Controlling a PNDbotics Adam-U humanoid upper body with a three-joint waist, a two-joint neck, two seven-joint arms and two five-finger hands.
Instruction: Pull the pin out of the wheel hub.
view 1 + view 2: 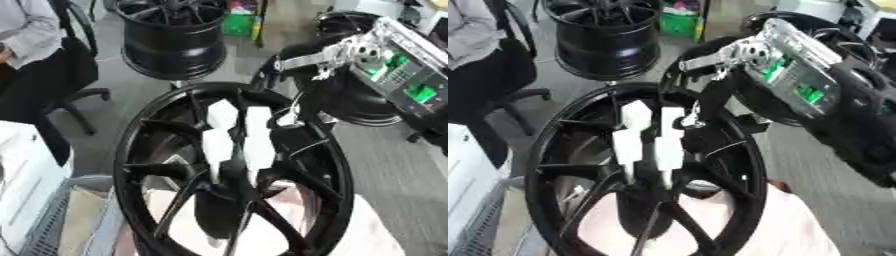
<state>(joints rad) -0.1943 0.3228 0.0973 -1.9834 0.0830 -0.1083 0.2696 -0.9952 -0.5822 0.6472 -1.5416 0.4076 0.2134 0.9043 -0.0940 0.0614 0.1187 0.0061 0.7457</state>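
Observation:
A large black spoked wheel hub point(131, 137) stands tilted in front of me on a pale surface. My right arm point(385, 60), silver with green boards showing, comes in from the upper right. Its hand point(238, 135) lies over the spokes and points in from the right toward the white blocks standing on the hub. I cannot make out the pin, and I cannot see whether the hand holds anything. My left hand shows in neither view.
A second black rim point(175, 35) stands on the floor behind. Another dark wheel point(350, 102) sits at the right under my arm. A person sits on an office chair point(79, 95) at the left. A white box point(22, 175) is at the lower left.

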